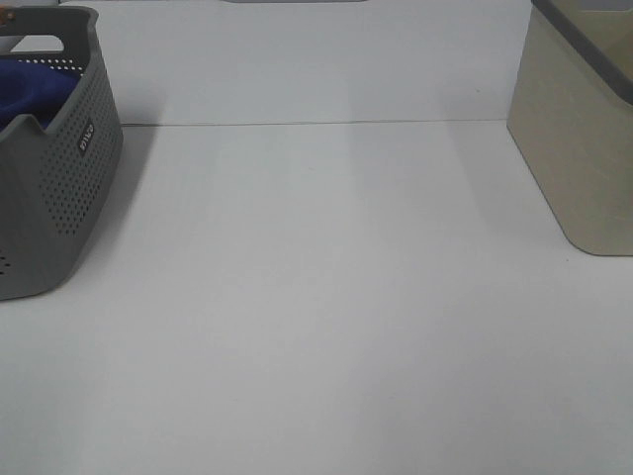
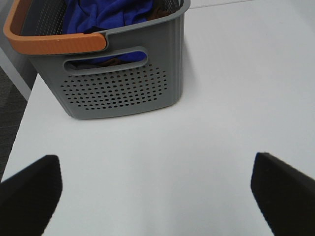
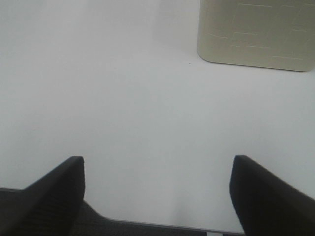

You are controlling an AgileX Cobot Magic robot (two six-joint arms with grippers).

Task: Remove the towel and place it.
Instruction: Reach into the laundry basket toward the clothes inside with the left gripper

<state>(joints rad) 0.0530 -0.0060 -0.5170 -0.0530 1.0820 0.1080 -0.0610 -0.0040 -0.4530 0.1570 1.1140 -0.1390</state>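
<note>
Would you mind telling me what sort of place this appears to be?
Probably a robot test bench staged for laundry handling: a plain white table, a grey perforated basket holding a blue towel, and a beige bin.

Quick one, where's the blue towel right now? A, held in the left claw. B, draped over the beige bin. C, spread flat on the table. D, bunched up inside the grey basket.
D: the towel lies crumpled inside the grey basket, and the left claw is open and empty over the table.
</note>
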